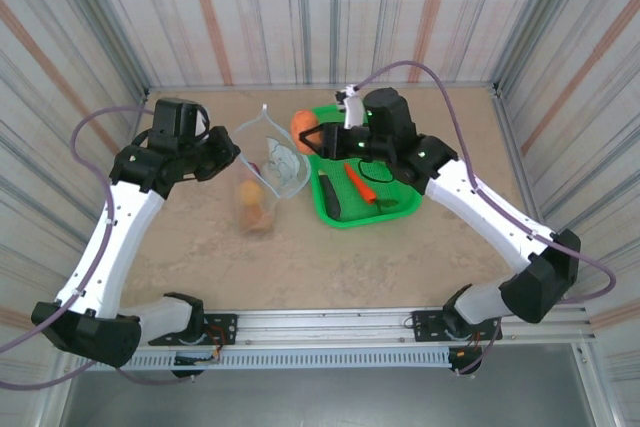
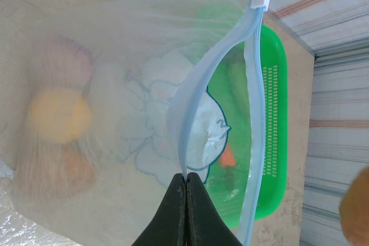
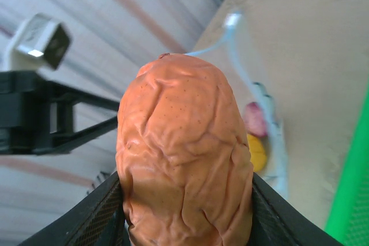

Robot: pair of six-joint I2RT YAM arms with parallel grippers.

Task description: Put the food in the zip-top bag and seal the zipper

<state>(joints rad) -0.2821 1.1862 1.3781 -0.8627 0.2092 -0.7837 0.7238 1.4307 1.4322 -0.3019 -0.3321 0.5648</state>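
The clear zip-top bag (image 1: 270,169) with its blue-grey cartoon print hangs open left of centre. My left gripper (image 1: 232,154) is shut on the bag's mouth edge (image 2: 185,176), pinching the pale blue zipper strip (image 2: 196,93). Through the film show a yellow fruit (image 2: 57,113), a purple onion (image 2: 64,63) and a brown potato (image 2: 57,172). My right gripper (image 1: 318,137) is shut on a wrinkled orange-brown potato (image 3: 184,154), held just right of the bag's mouth. The bag (image 3: 271,133) lies left of that potato.
The green mesh basket (image 1: 400,209) sits right of the bag, under my right arm. It holds an orange carrot (image 1: 360,183), a dark long vegetable (image 1: 331,197) and a green pod (image 1: 386,205). Striped walls close in the table on three sides.
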